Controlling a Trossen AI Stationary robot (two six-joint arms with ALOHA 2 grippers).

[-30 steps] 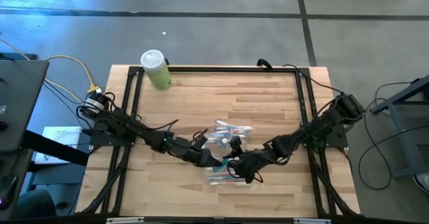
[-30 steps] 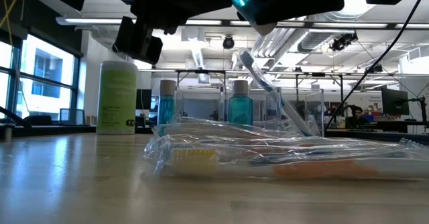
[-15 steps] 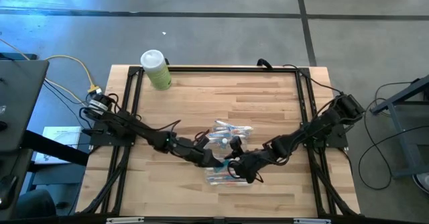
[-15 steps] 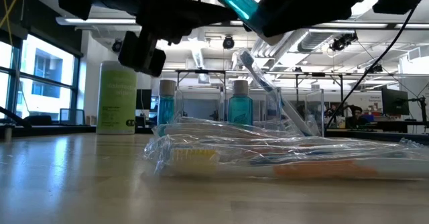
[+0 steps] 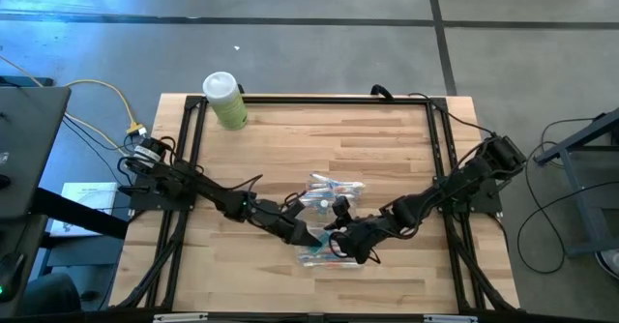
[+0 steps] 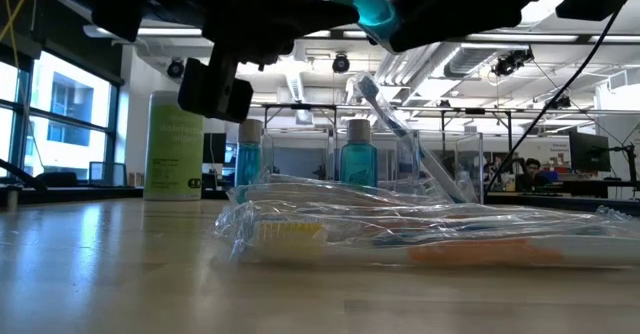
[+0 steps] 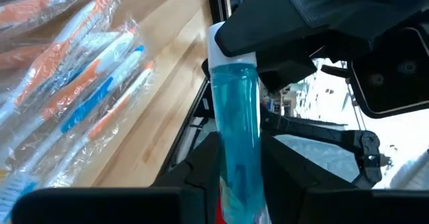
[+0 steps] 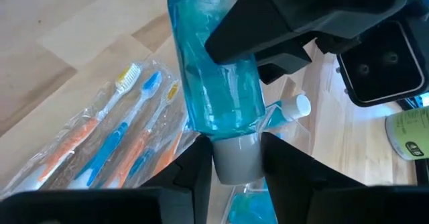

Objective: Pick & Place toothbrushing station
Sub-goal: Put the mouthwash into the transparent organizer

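Two dark jointed arms (image 5: 222, 199), black blocky end effectors, thin black cables

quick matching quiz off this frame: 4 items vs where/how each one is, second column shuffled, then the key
1. blue bottle
2. green bottle
3. wrapped toothbrushes
4. two small blue bottles

A. upright at the table's far left corner
B. flat on the wood in clear plastic
C. off the table, between left gripper and right gripper
D. standing behind the plastic pack

Pairs: 1-C, 2-A, 3-B, 4-D
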